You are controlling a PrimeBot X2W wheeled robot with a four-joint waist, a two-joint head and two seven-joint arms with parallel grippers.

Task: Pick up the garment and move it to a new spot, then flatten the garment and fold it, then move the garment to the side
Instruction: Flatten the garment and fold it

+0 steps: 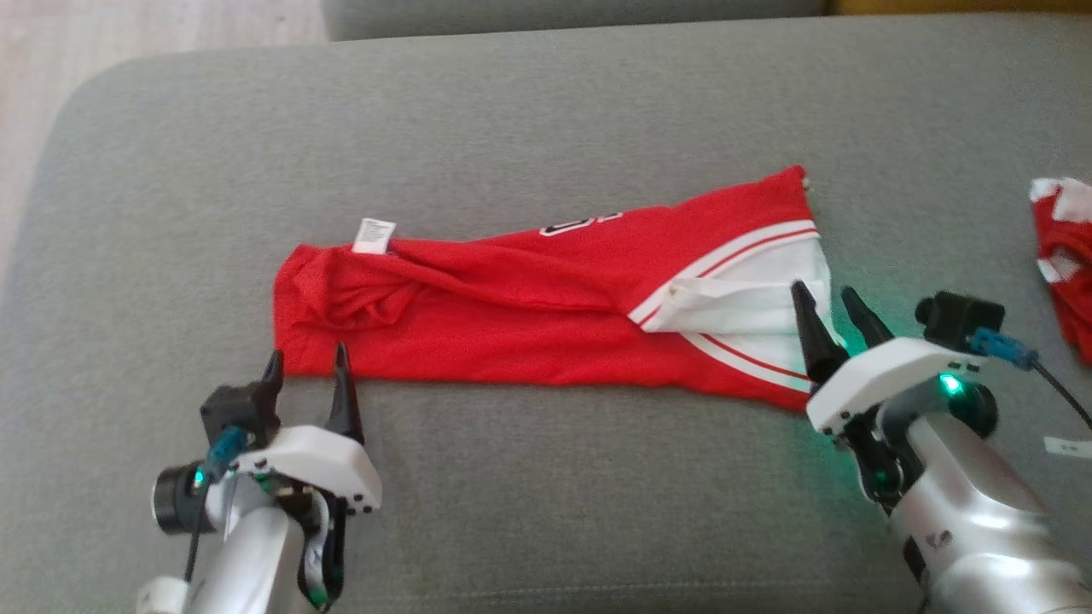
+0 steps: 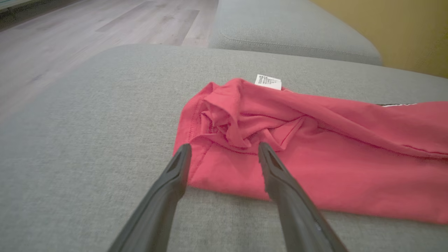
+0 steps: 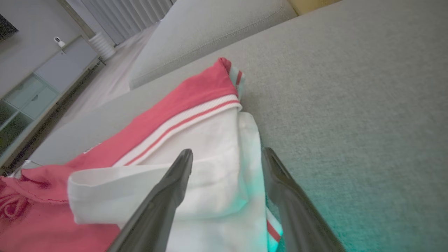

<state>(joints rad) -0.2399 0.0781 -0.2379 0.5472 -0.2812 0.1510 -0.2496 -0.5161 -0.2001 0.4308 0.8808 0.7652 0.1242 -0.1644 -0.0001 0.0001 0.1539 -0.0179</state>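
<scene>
- grey sofa cushion (image 1: 546, 102): a broad woven seat that takes up most of the head view. A second grey cushion (image 1: 554, 15) sits along its far edge, and pale wood floor (image 1: 128, 34) shows past the far-left corner.
- garment (image 1: 529, 315): a red jersey lying on the sofa cushion as one long band, left to right, about mid-seat. The left end is all red and bunched into wrinkles. The right end has a white panel with red-and-white stripe trim, and one white flap is folded back over it. A bit of black-and-white print shows on the far edge.
- right gripper (image 1: 827, 294): near right, fingers spread wide with nothing pinched between them. The tips are over the white panel at the right end of the garment. A green lamp on the wrist tints the cloth there.
- left gripper (image 1: 307, 362): near left, fingers likewise apart and holding nothing. The tips are at the garment's near-left corner, one by the left hem and one over red cloth. Whether they touch the cloth cannot be told.
- red-and-white cloth (image 1: 1062, 256): at the right edge of the seat, well apart from the garment.
- white label (image 1: 374, 236): sticks up from the far edge of the garment's left end.
- small white slip (image 1: 1066, 445): flat on the sofa cushion, near right, just beside the right arm.
</scene>
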